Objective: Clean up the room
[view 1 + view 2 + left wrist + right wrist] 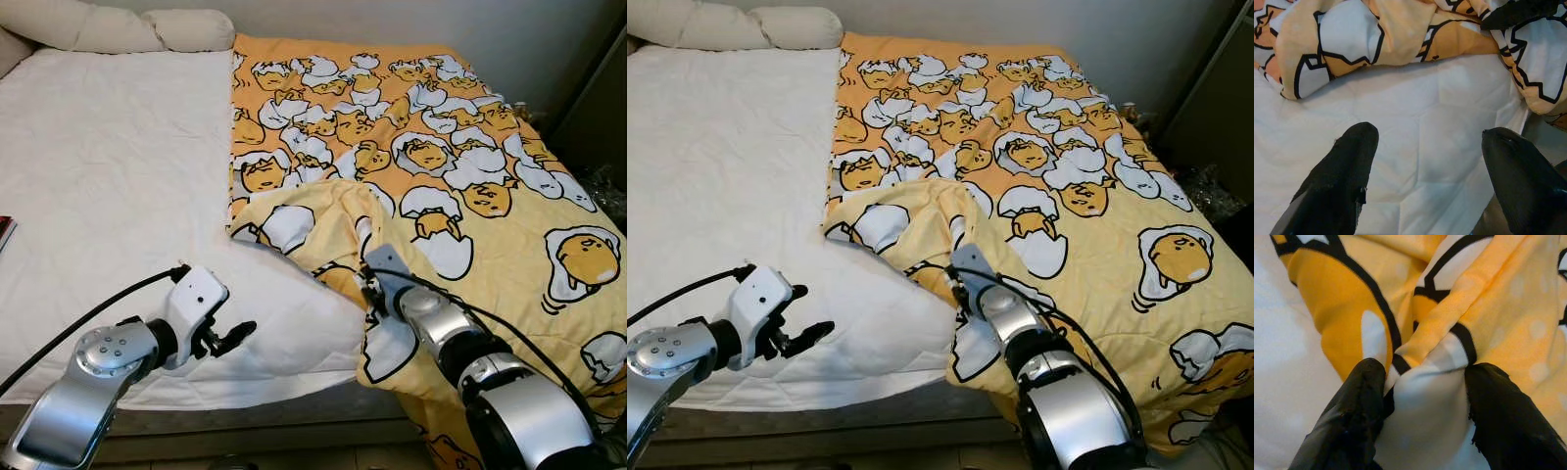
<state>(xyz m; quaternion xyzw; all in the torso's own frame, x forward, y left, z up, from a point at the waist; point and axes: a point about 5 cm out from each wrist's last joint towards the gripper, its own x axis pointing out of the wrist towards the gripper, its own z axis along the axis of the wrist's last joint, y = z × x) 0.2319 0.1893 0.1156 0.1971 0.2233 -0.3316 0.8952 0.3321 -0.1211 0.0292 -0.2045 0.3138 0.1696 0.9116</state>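
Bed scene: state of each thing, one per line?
Yellow duvet: spread over the bed's right half, near corner folded back and bunched.
White sheet: bare, lightly wrinkled.
Pillows: lying at the head.
Right hand: shut on a duvet fold.
Left hand: open, hovering over the sheet.

The left gripper (pixel 235 336) hovers with its two black fingers spread apart at the end of the bent silver left arm, while the right gripper (pixel 1422 382), arm reaching forward, pinches a fold of fabric.
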